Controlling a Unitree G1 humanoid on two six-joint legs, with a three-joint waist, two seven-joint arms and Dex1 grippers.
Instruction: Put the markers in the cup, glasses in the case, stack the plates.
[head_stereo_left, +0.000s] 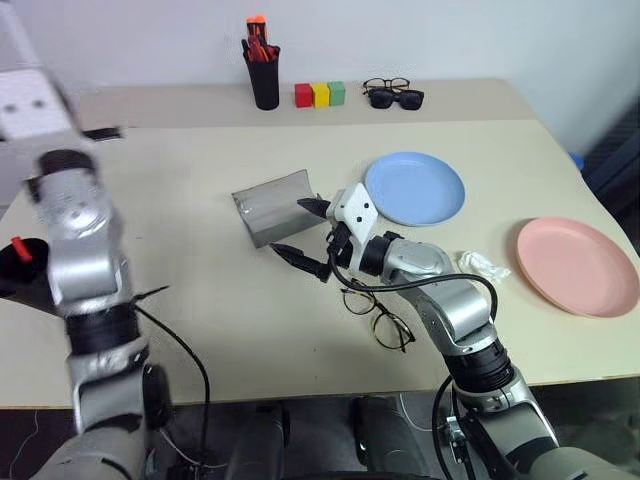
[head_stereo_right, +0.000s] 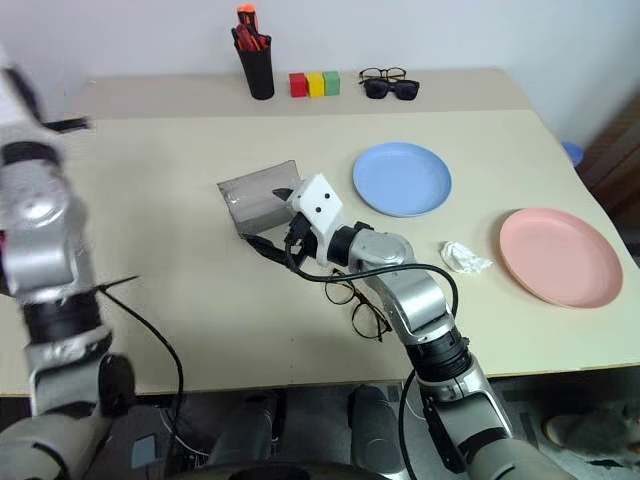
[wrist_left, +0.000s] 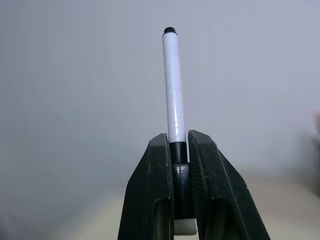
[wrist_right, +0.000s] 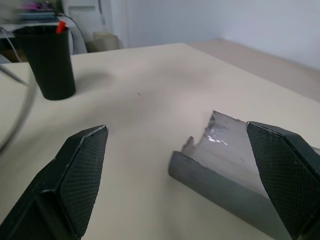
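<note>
— Glasses (head_stereo_left: 378, 315) lay closest, by the desk's (head_stereo_left: 200, 290) near edge, open, just under the right arm. What about that arm's gripper?

— Right gripper (head_stereo_left: 308, 234) hung level over the middle of the desk, jaws spread wide and holding nothing, with the gray case (head_stereo_left: 273, 206) lying open right in front of them.

— And the markers?

— White marker (wrist_left: 173, 90) was clenched in the left gripper (wrist_left: 180, 150), jaws shut on its black end, its shaft pointing up away from the desk. Red marker (wrist_right: 60, 26) stood in the black cup (wrist_right: 47, 62) at the desk's left edge, only its tip showing above the rim.

— Plates?

— Apart. Light blue plate (head_stereo_left: 415, 187) sat right of the case, and the pink plate (head_stereo_left: 577, 265) lay near the right edge, a crumpled white scrap (head_stereo_left: 481, 265) between them.

— Far edge?

— Black pen holder (head_stereo_left: 265, 80) of orange-red pens, three coloured blocks (head_stereo_left: 320, 94), then black sunglasses (head_stereo_left: 397, 98) with another pair of spectacles (head_stereo_left: 386, 84) behind.
</note>
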